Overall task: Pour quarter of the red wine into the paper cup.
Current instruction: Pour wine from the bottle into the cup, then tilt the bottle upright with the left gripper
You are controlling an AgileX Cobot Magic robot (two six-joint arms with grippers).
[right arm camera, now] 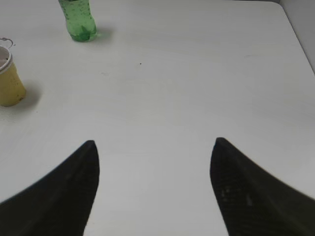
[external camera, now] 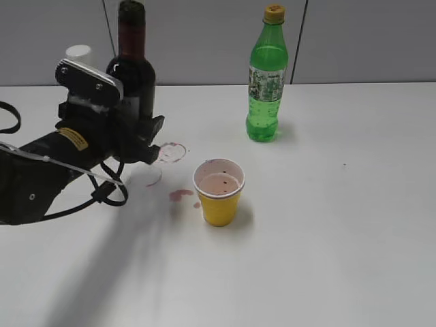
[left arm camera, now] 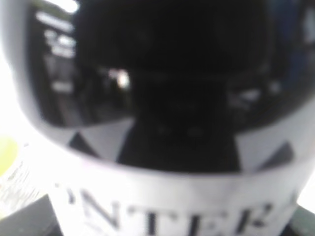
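Note:
The red wine bottle point(external camera: 133, 61), dark glass with a maroon neck, stands upright at the back left. My left gripper point(external camera: 139, 139) is closed around its lower body. In the left wrist view the bottle point(left arm camera: 157, 98) fills the frame with its white label at the bottom. The yellow paper cup point(external camera: 219, 192) stands to the right of and nearer than the bottle, with a pinkish inside. It also shows at the left edge of the right wrist view point(right arm camera: 9, 81). My right gripper point(right arm camera: 153, 142) is open and empty over bare table, out of the exterior view.
A green soda bottle point(external camera: 266, 82) stands at the back, right of the cup, and also shows in the right wrist view point(right arm camera: 78, 19). A white cap point(external camera: 78, 53) peeks out behind the left arm. Wine stains point(external camera: 180, 195) and a ring mark point(external camera: 170, 152) lie between bottle and cup.

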